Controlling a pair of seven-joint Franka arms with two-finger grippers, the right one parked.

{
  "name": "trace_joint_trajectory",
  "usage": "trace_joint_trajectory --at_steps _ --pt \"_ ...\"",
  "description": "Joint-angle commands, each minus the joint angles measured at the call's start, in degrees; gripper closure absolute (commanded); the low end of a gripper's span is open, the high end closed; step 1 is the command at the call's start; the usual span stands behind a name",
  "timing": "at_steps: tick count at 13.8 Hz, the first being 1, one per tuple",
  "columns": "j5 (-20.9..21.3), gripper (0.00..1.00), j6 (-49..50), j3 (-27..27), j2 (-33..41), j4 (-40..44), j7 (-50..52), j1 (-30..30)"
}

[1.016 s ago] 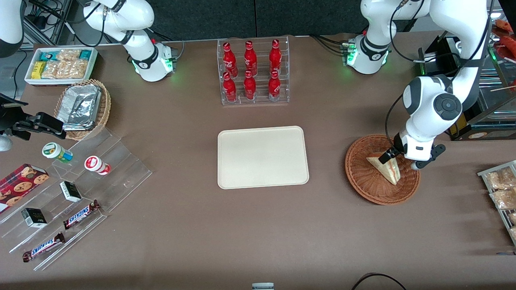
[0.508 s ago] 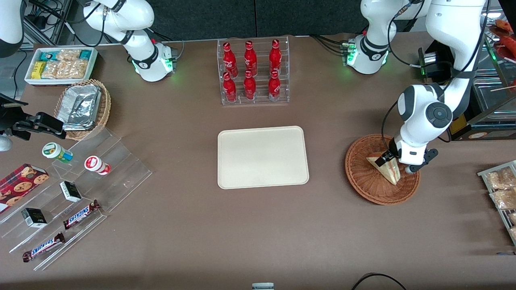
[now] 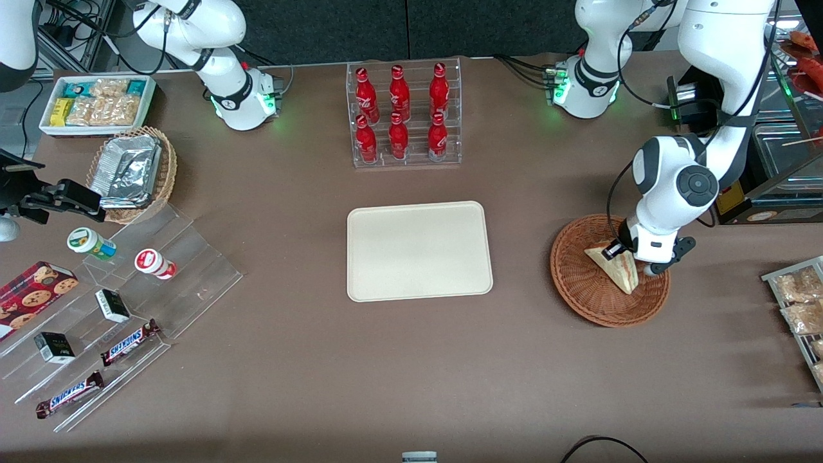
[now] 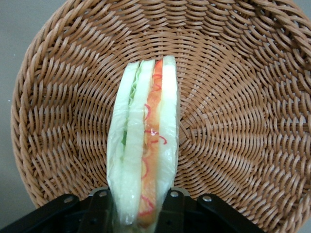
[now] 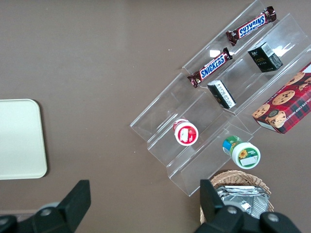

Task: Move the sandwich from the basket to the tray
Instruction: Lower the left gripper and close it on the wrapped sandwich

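The sandwich [image 3: 618, 271], a plastic-wrapped wedge with red and green filling, stands on edge in the round reddish-brown wicker basket [image 3: 578, 286] toward the working arm's end of the table. My left gripper [image 3: 631, 259] is down in the basket, its fingers pressed against both bread faces at the wedge's wide end. The left wrist view shows the sandwich [image 4: 146, 141] between the black fingers [image 4: 99, 213] of the gripper [image 4: 141, 216], with the basket's weave [image 4: 233, 121] around it. The cream tray [image 3: 418, 251] lies bare at the table's middle, apart from the basket.
A clear rack of red bottles [image 3: 402, 116] stands farther from the front camera than the tray. Bagged snacks on a rack [image 3: 800, 302] lie beside the basket at the table's edge. A tan basket with foil containers [image 3: 132, 170] and stepped acrylic shelves [image 3: 109, 308] sit toward the parked arm's end.
The left arm has come lower and shifted slightly toward the tray, and the gripper has settled around the sandwich's wide end. The sandwich has stayed in place in the basket.
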State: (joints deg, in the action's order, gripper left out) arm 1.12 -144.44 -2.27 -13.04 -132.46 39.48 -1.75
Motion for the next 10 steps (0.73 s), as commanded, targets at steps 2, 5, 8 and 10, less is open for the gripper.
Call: trace_joint_trajectory --at_steps 2,5,8,10 --pt "-0.4 1.00 9.2 -0.2 0.7 6.1 0.7 -1.4" --pt "0.1 1.00 20.5 -0.2 0.6 14.6 0.5 -3.9" --pt "0.1 1.00 27.4 -0.2 0.7 20.3 0.4 -8.2" --pt "0.1 1.00 29.2 -0.2 0.8 22.0 0.8 -13.2"
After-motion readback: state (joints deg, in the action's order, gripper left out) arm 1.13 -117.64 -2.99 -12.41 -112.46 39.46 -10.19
